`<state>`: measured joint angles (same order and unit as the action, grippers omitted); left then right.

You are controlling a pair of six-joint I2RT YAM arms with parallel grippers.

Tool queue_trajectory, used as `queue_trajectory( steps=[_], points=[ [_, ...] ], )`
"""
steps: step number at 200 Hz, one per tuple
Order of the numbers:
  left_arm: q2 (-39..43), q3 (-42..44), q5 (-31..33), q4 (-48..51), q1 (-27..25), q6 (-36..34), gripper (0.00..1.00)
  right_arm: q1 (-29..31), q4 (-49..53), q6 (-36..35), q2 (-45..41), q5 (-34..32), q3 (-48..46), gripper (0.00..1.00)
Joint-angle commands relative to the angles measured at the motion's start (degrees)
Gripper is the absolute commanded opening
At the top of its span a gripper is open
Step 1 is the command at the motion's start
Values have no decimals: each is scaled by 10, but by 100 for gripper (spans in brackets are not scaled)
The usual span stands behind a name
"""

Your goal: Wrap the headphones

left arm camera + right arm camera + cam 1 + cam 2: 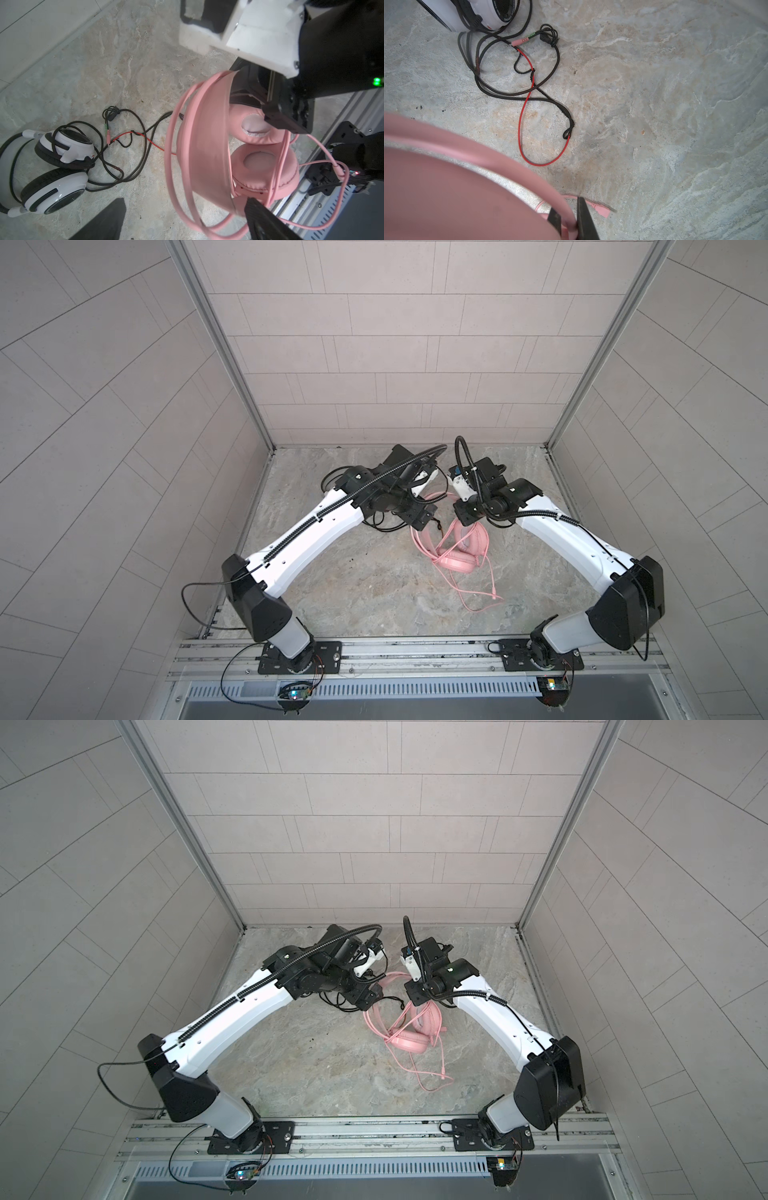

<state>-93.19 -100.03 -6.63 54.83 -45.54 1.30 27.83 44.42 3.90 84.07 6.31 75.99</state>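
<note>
Marbled grey-beige tabletop [332,593], pale tiled walls [374,344] on three sides. We note the left gripper [186,200] spread wide, the pink headphones [455,562] standing in its gap mid-table — contact we cannot tell. The right gripper [568,216] is pinched on the pink headband [508,166]. The white-and-black headphones [62,149] lie beside, under the left arm — black cable [572,122] loose on the stone.

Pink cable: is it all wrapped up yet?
Not yet. Some pink cable loops circle the pink headphones, but the plug end lies loose on the table. The right claw pinches the headband.
</note>
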Motion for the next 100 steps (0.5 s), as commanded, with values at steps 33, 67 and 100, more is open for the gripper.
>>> queue_trajectory(
  steps=[33, 67, 100],
  points=[
    [-65, -33, 63, 6, -17, 31, 96, 21, -5, 11, -2, -4, 8, 3],
    [-91, -34, 149, 12, -17, 32, 81, 28, -14, 11, -11, 15, 7, 3],
    [-103, -34, 188, 12, -17, 39, 41, 31, -24, 17, -14, 33, -4, 3]
  ],
)
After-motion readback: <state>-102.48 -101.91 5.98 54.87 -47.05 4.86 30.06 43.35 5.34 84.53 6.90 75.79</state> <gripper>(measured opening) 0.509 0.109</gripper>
